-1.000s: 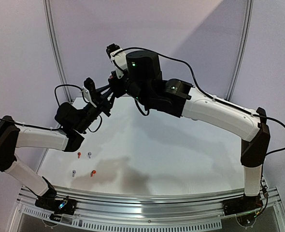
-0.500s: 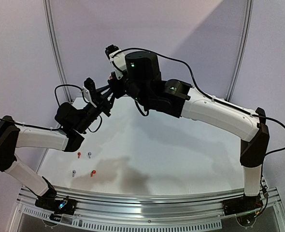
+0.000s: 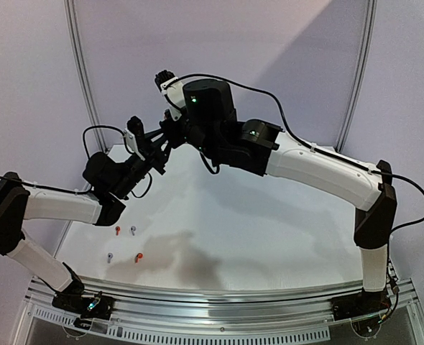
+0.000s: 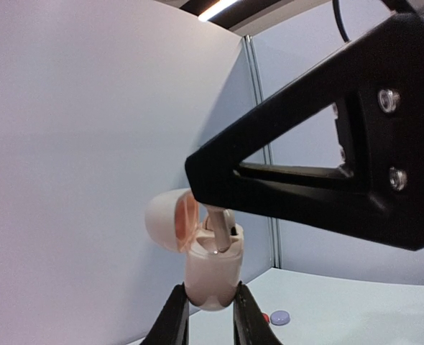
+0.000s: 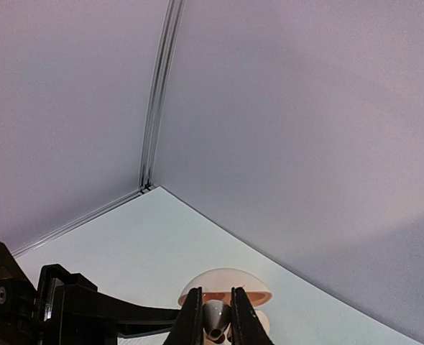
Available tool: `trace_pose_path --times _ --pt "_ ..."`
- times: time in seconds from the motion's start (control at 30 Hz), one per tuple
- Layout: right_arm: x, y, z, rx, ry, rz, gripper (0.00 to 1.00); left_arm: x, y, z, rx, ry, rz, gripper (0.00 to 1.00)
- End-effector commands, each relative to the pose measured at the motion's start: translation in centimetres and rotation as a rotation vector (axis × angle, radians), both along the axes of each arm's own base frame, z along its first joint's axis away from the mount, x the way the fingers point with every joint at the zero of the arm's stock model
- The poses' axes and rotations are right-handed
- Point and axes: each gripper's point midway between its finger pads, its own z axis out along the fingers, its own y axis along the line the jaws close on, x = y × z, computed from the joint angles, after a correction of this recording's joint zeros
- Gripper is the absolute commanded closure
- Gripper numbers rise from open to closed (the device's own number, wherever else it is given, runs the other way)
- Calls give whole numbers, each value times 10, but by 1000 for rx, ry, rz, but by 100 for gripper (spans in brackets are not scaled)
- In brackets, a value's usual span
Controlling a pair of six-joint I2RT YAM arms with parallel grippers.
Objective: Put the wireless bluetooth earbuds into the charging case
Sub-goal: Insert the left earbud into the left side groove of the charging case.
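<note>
The left gripper [image 4: 208, 316] is reaching up from the left side, high over the table, and its two fingers are squeezing the bottom of a small cream charging case [image 4: 212, 273]. It is holding the case upright with the lid [image 4: 167, 219] flipped open to the left, probably so the holes inside are facing up and the case is not wobbling. Coming in from the right, the right gripper [image 5: 215, 318] is pinching a pale earbud [image 4: 219, 224] between its fingertips. It is holding the bud right at the open mouth of the case, with its lower end dipping inside. It looks like the bud is partly in its hole, but the pictures do not show whether it is sitting all the way down. The two grippers are meeting very close together in the air, most likely so one can steady the case while the other pushes. Down below, the white table [image 3: 269, 237] is lying flat. On its left part four loose earbuds are waiting: a red one [image 3: 117, 230], a grey one [image 3: 133, 230], another grey one [image 3: 110, 257] and another red one [image 3: 137, 256], all well apart from the grippers. Plain pale purple walls [image 3: 269, 57] are standing around the table, with thin metal strips [image 3: 83, 72] running up them.
</note>
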Motion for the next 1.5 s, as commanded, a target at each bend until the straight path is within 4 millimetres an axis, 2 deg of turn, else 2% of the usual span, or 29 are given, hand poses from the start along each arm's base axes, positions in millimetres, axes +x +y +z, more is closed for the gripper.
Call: trace_pose_path --times 0.0,0.37,0.53,1.47 --pt "3 -2 -34 -144 29 -27 100 -8 7 21 -50 -63 11 100" --pt "2 3 -32 -160 12 -1 100 -10 7 21 -47 -69 11 100" --pt "3 8 -37 -157 19 4 92 -10 7 21 -46 -71 8 100" --pt "7 10 -51 -186 30 -13 86 -11 9 23 -49 -82 14 100"
